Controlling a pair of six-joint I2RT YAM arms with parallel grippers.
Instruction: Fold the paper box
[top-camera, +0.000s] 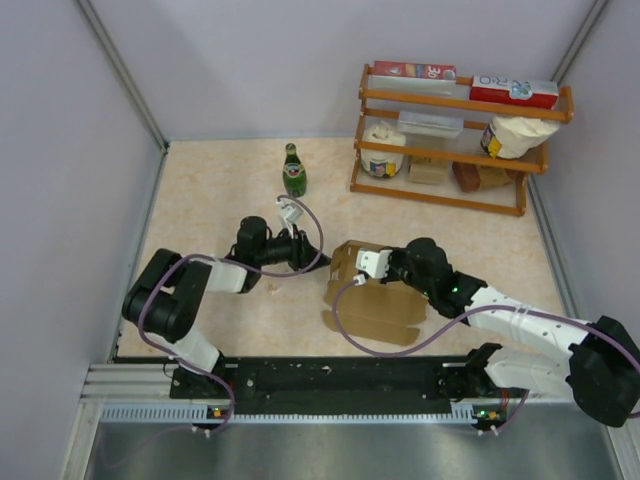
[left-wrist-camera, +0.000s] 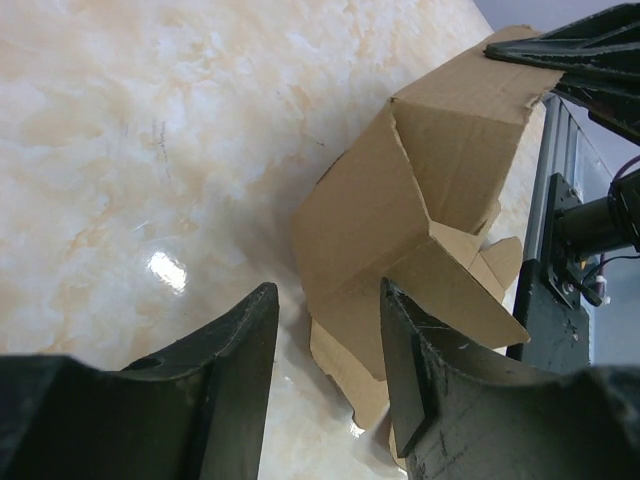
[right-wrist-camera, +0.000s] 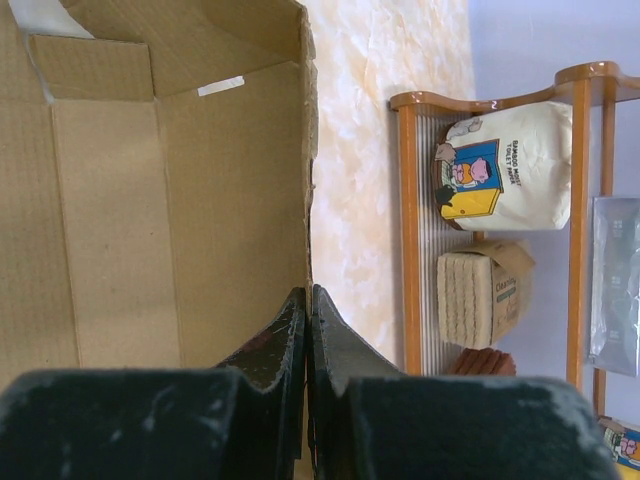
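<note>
The paper box (top-camera: 375, 300) is plain brown cardboard, half raised, in the middle of the table with flaps spread toward the front. My right gripper (top-camera: 368, 262) is shut on the edge of its upright wall; in the right wrist view the jaws (right-wrist-camera: 309, 300) pinch that wall (right-wrist-camera: 200, 200) with the box's inside to the left. My left gripper (top-camera: 305, 248) is open and empty, just left of the box. In the left wrist view its fingers (left-wrist-camera: 325, 300) straddle the box's lower flap in front of the folded wall (left-wrist-camera: 400, 200).
A green bottle (top-camera: 293, 171) stands behind the left gripper. A wooden rack (top-camera: 455, 140) at the back right holds cartons, bags and packets; it shows in the right wrist view (right-wrist-camera: 500, 220). Grey walls enclose the table on three sides.
</note>
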